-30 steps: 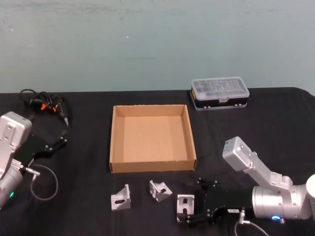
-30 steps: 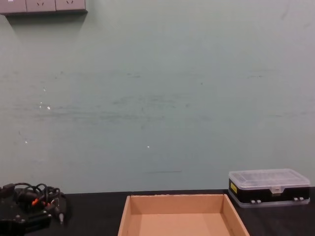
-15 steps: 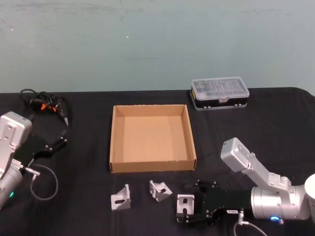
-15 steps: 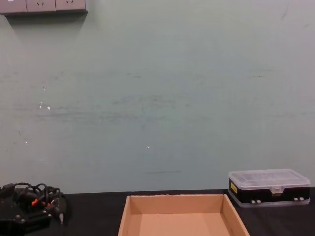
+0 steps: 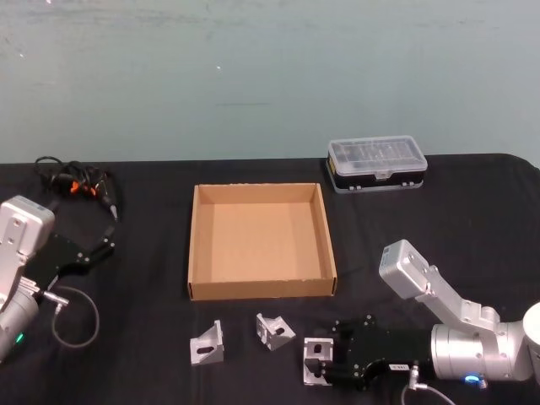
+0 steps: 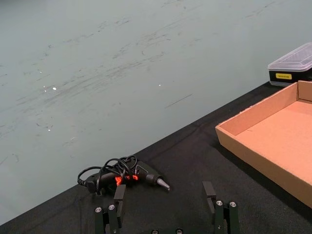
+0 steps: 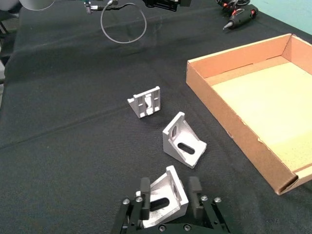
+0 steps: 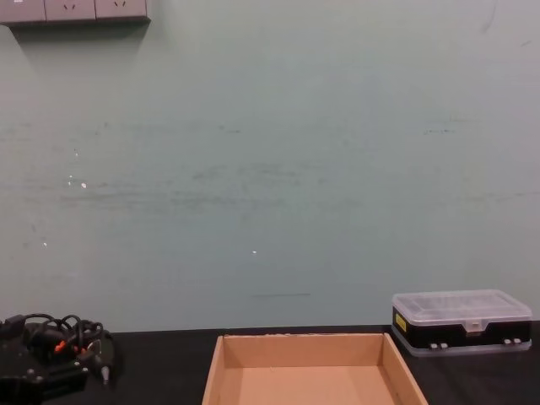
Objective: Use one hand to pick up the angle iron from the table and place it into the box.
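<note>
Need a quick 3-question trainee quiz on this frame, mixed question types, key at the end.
1. Multiple choice: how many angle irons stand on the table? A) two B) three C) four
2. True or false: the box holds no angle iron yet.
3. Fill in: the fingers of the right gripper are closing on the ____ angle iron of the row, which rests on the table.

Key: 1 B. 2 True, its floor is bare. 3 Rightmost, on the robot's right. The left gripper sits idle and open at the table's left side.
</note>
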